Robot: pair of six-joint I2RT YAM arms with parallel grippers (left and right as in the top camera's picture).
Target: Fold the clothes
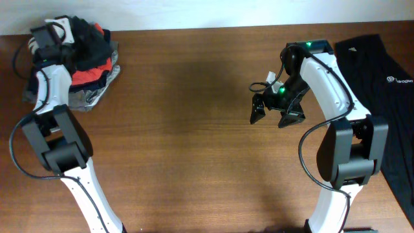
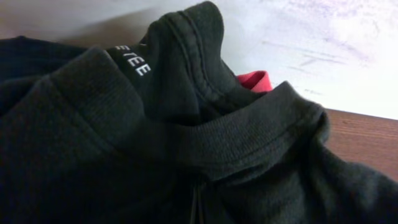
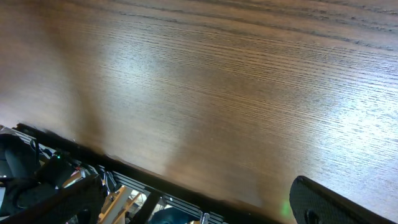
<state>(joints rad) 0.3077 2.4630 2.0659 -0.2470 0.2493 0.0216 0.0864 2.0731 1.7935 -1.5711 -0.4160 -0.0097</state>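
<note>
The clothes lie in a heap (image 1: 90,55) at the table's far left corner, black shirts mixed with red and grey cloth. My left gripper (image 1: 55,33) is sunk into the heap. In the left wrist view a black shirt (image 2: 124,143) with a ribbed collar and white label print fills the frame and hides the fingers; its folds bunch toward the jaws, which are shut on it. Another black shirt (image 1: 381,71) with a small white logo lies flat at the right edge. My right gripper (image 1: 272,111) hangs open over bare wood at centre right, both fingertips (image 3: 336,205) showing, nothing between its fingers.
A strip of red cloth (image 2: 255,79) peeks out behind the black collar. The wooden table (image 1: 187,129) stretches between the two arms. In the right wrist view the table's edge (image 3: 155,177) runs across, with cables and frame parts below it.
</note>
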